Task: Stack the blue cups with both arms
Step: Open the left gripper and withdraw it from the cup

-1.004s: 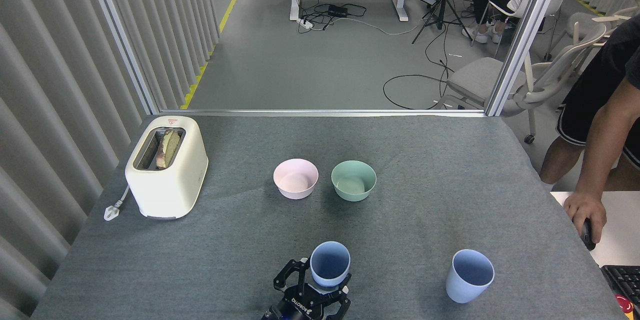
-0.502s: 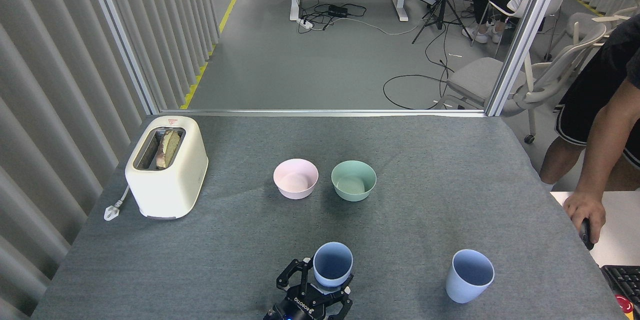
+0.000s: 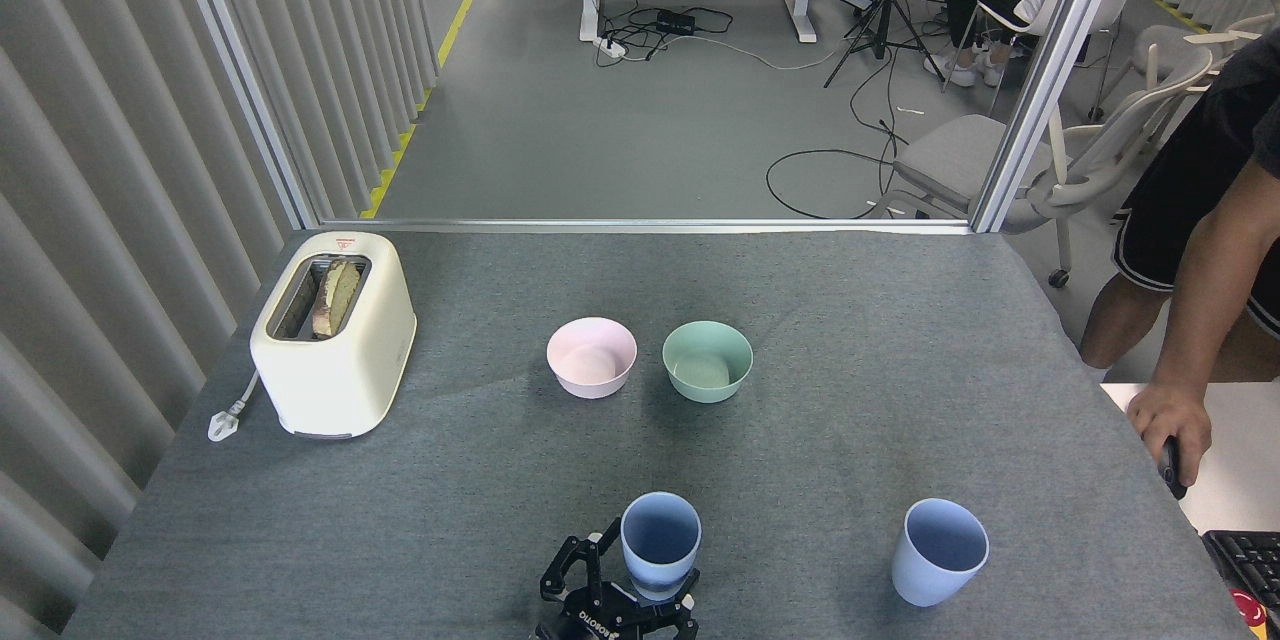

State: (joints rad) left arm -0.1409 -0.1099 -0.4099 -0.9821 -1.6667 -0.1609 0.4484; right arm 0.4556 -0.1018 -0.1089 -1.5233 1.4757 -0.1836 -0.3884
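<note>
Open around the lower body of one blue cup (image 3: 660, 540), the black fingers (image 3: 566, 570) of the left gripper (image 3: 618, 592) rise from the bottom edge of the head view, white lettering showing on the palm. That cup stands upright, mouth open to the camera, near the front edge of the grey table (image 3: 850, 320) and slightly left of centre. Only this gripper shows in the view; the right one is out of frame.

Well to the right, the second blue cup (image 3: 940, 552) stands alone on the cloth, upright and leaning slightly in perspective, with nothing touching it. The two cups are well apart.

Farther back, near the middle of the table, a pink bowl (image 3: 591, 357) and a mint-green bowl (image 3: 707, 361) sit side by side, close but not touching, both empty. At the left a cream toaster (image 3: 335, 335) holds a slice of bread in its slot, its plug (image 3: 222, 420) lying on the cloth beside it.

At the right edge a person's hand (image 3: 1170, 428) rests on a dark mouse on a white desk, with a keyboard (image 3: 1245, 565) corner below it. Beyond the table lie a grey floor, cables, office chairs and a seated person in the far corner.
</note>
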